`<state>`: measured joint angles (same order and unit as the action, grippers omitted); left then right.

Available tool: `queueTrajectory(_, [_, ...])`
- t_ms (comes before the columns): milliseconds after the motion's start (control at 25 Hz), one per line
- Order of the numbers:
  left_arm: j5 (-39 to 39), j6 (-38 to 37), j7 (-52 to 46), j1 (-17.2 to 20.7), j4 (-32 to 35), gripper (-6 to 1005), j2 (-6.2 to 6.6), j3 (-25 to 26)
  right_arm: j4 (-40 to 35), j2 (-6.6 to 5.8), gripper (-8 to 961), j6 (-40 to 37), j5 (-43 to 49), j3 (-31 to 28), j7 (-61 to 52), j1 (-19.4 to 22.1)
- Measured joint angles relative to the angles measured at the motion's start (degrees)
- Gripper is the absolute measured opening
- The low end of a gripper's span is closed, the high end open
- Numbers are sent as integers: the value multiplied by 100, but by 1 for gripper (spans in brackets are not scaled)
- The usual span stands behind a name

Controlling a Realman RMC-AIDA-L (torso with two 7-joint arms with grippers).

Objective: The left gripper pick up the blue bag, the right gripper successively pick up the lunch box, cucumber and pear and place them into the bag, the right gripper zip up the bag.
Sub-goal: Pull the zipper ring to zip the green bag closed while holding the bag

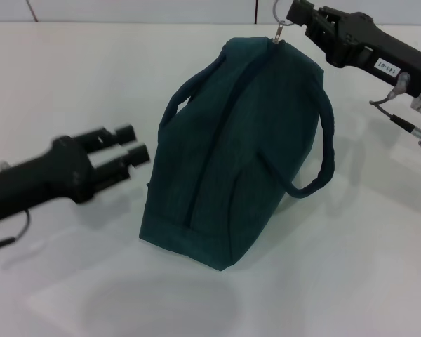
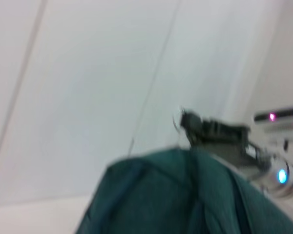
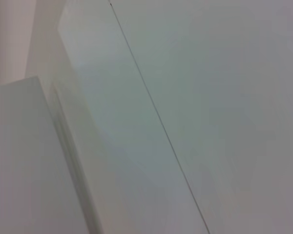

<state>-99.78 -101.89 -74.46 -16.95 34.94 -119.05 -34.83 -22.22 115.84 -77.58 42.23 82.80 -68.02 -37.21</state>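
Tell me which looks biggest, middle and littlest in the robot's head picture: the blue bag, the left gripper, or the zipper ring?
1. The blue bag, by far the biggest.
2. The left gripper, with its fingers apart, beside the bag.
3. The zipper ring, tiny, at the right gripper, far end of the bag.
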Motion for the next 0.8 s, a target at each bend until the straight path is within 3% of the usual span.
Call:
queueTrajectory(80, [132,-108,-315,10,297,549,34,49,-1,0,4,9,-4,0,0,1])
queueTrajectory(200, [195,-212,-919,-42,845,612,50,33,0,0,4,37,-11,0,0,-1])
queueTrajectory(360, [101,-47,-2325,-252,2283,696,-56,-247,37,4,4,54,-16,0,4,-7])
queueTrajectory(400, [65,174,-2926,-329,2832,717,-77,-530,41,6,4,63,-16,0,5,-6])
queueTrajectory(600, [-221,752,-4458,-496,4310,818,-56,-1653,46,5,3,104,-22,-14,7,30])
queueTrajectory(800, [-1454,1272,-6726,-819,6164,892,-48,-2922,54,2,3,132,-23,-58,8,8])
